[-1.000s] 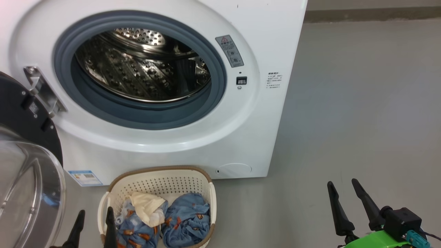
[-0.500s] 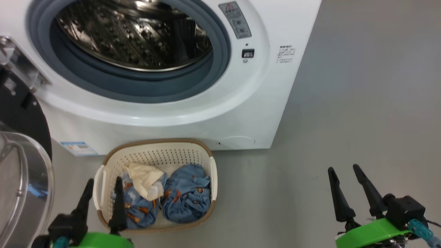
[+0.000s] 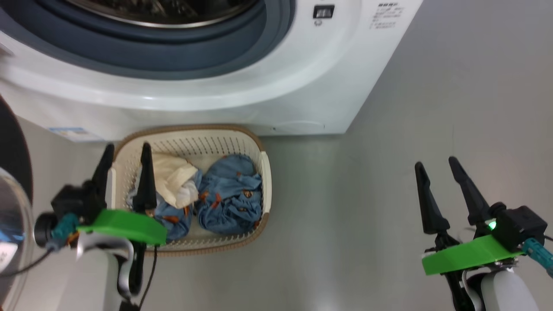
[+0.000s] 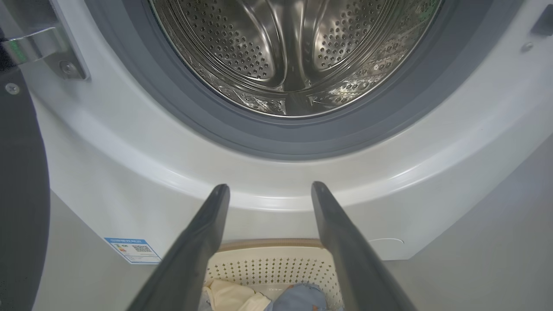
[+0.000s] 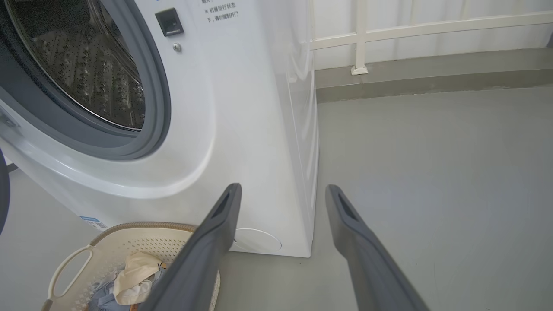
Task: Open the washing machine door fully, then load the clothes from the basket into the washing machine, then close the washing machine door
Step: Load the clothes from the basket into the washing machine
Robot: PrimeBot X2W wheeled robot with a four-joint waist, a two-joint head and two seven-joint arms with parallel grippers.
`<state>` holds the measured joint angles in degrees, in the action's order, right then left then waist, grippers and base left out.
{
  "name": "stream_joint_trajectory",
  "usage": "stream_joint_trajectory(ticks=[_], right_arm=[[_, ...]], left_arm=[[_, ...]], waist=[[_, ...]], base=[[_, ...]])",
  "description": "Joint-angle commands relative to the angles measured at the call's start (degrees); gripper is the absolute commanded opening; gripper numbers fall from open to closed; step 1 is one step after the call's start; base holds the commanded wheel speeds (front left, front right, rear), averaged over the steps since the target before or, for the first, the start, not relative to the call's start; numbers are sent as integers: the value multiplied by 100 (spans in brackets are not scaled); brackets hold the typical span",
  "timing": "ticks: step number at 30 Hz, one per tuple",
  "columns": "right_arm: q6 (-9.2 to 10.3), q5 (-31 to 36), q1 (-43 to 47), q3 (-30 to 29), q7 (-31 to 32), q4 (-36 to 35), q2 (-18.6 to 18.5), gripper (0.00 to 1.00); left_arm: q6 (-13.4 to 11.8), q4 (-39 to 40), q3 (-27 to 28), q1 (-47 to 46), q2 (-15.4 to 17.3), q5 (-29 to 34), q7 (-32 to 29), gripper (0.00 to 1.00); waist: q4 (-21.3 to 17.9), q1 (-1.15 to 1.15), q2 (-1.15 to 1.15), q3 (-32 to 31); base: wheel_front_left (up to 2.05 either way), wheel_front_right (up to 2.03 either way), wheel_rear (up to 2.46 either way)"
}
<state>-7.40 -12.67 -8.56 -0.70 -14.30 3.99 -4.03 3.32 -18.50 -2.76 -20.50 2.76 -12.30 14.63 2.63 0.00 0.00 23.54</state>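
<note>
Clothes: 2 blue printed bundles (image 3: 229, 194) and 1 cream cloth (image 3: 173, 177), all lying in the basket (image 3: 190, 128). The cream piece sits on top at the left.
Basket: on the floor (image 3: 367, 207), just in front of the washer (image 3: 242, 99) and below the open drum (image 4: 293, 52).
Door (image 3: 9, 155): swung out at the far left, so opening looks done.
Left gripper (image 3: 126, 150): jaws spread and empty, hanging over the basket's left side.
Right gripper (image 3: 435, 163): jaws spread and empty, over bare floor well right of the basket.
Handling: likely light, soft and limp, not fragile. A lifted piece will probably drape and trail, and may drag its neighbour along.
Hold: pinch a raised fold on a bundle's crest. The cream cloth's top ridge lies nearest the left gripper, and a deep bite should gather enough fabric.
Risk: a hanging edge could catch on the basket rim or the grey gasket.
</note>
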Motion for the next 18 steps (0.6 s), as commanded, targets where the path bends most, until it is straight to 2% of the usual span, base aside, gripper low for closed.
stream_joint_trajectory(ticks=[1,13,18], right_arm=[[-9,83,-127,128,-70,-186,-48,100],[-9,187,-459,27,-70,-296,-18,100],[-9,221,-518,33,-70,-362,-6,100]], left_arm=[[34,1,190,-272,143,67,37,100],[208,-1383,174,-1512,175,143,37,100],[204,-2120,215,-1898,229,163,37,100]], waist=[[-35,0,0,637],[-30,0,0,1802],[-33,0,0,2248]], base=[[0,0,0],[0,0,0],[0,0,0]])
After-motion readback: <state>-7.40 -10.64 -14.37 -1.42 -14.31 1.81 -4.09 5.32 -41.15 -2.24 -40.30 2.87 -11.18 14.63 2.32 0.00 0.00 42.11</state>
